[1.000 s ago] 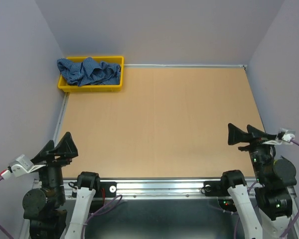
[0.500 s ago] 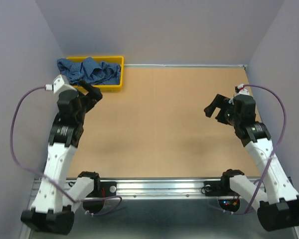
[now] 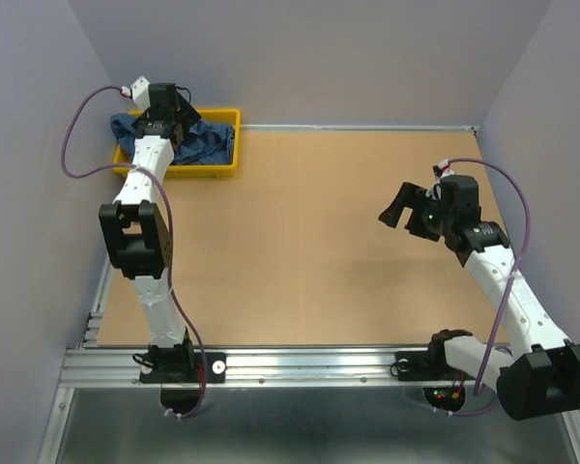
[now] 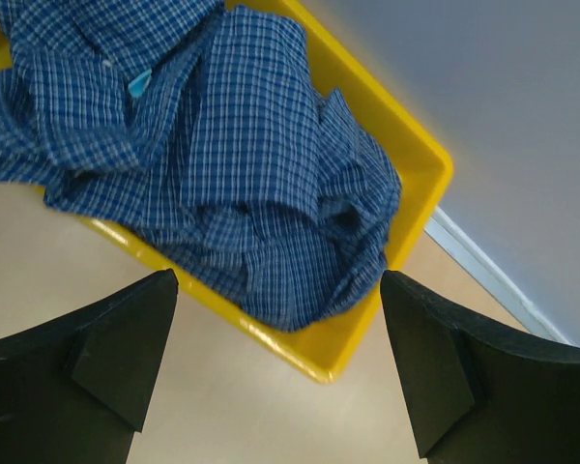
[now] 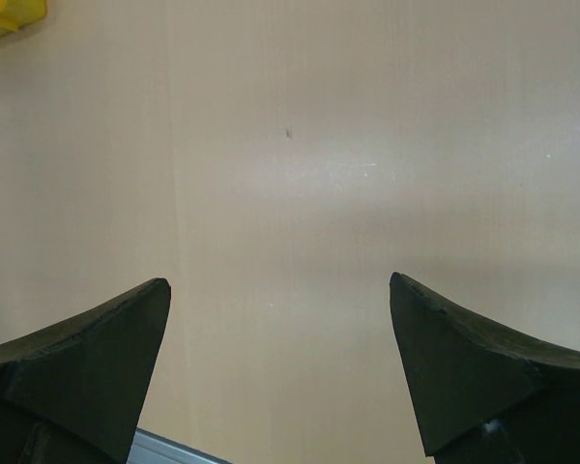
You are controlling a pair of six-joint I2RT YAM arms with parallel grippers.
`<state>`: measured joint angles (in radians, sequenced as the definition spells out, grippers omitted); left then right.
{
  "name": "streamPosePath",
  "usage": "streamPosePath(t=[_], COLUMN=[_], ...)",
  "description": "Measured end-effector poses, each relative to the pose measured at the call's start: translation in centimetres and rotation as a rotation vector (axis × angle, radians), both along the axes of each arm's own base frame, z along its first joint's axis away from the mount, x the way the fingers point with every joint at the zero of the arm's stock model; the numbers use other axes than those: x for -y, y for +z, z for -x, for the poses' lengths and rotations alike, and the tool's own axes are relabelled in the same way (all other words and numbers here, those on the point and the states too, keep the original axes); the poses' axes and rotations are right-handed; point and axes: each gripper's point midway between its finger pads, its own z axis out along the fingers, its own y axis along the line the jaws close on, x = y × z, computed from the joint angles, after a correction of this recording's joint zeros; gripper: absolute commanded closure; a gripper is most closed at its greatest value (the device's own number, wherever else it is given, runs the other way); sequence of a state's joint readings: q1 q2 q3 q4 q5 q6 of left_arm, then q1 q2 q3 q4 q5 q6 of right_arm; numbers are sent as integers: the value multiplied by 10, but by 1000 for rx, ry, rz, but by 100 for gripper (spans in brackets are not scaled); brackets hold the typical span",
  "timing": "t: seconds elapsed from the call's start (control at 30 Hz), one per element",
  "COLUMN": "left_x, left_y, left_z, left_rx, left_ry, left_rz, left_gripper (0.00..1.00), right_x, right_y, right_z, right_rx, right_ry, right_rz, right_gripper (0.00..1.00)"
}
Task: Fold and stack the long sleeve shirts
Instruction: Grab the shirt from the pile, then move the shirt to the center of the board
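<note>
**Top external view: left gripper (image 3: 172, 128) and right gripper (image 3: 409, 211) are both held wide open, and the blue checked shirt (image 3: 201, 141) is in the yellow bin (image 3: 222, 170)**

The left arm is stretched out far from its base. Its gripper is held over the yellow bin, at the far left corner of the wooden table (image 3: 309, 242). The shirt is piled in the bin, right under this gripper. It is crumpled up, not folded.

In the left wrist view, the left gripper (image 4: 275, 290) is seen with its two black fingers (image 4: 116, 358) spread far apart. Nothing is held between them. The blue checked shirt (image 4: 222, 164) is seen just ahead of the fingers and between them. Some of the cloth is hung over the rim of the yellow bin (image 4: 420, 174) on the side nearest the fingers. The fingers look to be apart from the cloth.

The right gripper is held over the right side of the table, well apart from the bin and the shirt. In the right wrist view, the right gripper (image 5: 277, 282) is also spread wide, and nothing is held in it. Only bare wooden table (image 5: 290, 174) is seen below it. A small yellow corner of the bin (image 5: 8, 15) is seen far ahead and to the left of its fingers.
</note>
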<state>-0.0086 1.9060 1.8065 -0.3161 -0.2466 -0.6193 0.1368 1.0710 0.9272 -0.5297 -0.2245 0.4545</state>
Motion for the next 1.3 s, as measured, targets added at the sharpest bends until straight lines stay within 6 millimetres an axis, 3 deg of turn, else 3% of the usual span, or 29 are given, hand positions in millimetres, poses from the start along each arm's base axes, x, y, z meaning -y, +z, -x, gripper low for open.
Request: streamPosePath(t=[0.1,0.2,0.37,0.43,0.47,0.5,0.57,0.63,0.8,0.93,0.97,1.07,1.1,1.13,1.23,1.3], left_x=[-19,-32,-40,-40,-40,-40,-38,-37,-34,-28,-24,-10,-7,5,44,74], left_y=[-33,-66,-123,-145,-156,-163,-167,-169,-154,-106,-82,5,25,71,182,242], left_z=[-37,-62,-74,-74,-73,-76,-78,-78,-82,-85,-86,-82,-78,-67,-28,0], left_rx=[-47,-87,-179,-216,-235,-237,-242,-247,-191,-91,-42,128,164,247,456,583], left_ry=[33,53,62,56,53,46,32,14,-27,-65,-79,-123,-131,-159,-241,-304], left_rz=[-26,-52,-91,-98,-101,-108,-113,-122,-140,-137,-132,-122,-123,-124,-133,-134], left_gripper=[1,1,4,16,28,58,83,100,100,100,100,100,100,100,100,100], right_x=[-2,-4,-5,-5,-5,-5,-6,-6,-7,-7,-7,-6,-6,-6,-6,-5], right_y=[6,5,-5,-7,-8,-8,-10,-12,-7,8,14,26,31,34,44,53], right_z=[-1,-1,3,3,3,4,4,5,8,12,14,18,20,21,25,29], right_rx=[30,40,25,24,23,22,21,15,33,85,106,148,168,178,212,244], right_ry=[21,37,59,67,67,69,72,76,83,84,84,83,81,80,76,73], right_rz=[-5,-6,5,7,7,8,9,6,-2,-8,-10,-15,-19,-21,-29,-32], right_gripper=[0,0,0,0,0,0,0,0,0,0,0,0,0,0,0,0])
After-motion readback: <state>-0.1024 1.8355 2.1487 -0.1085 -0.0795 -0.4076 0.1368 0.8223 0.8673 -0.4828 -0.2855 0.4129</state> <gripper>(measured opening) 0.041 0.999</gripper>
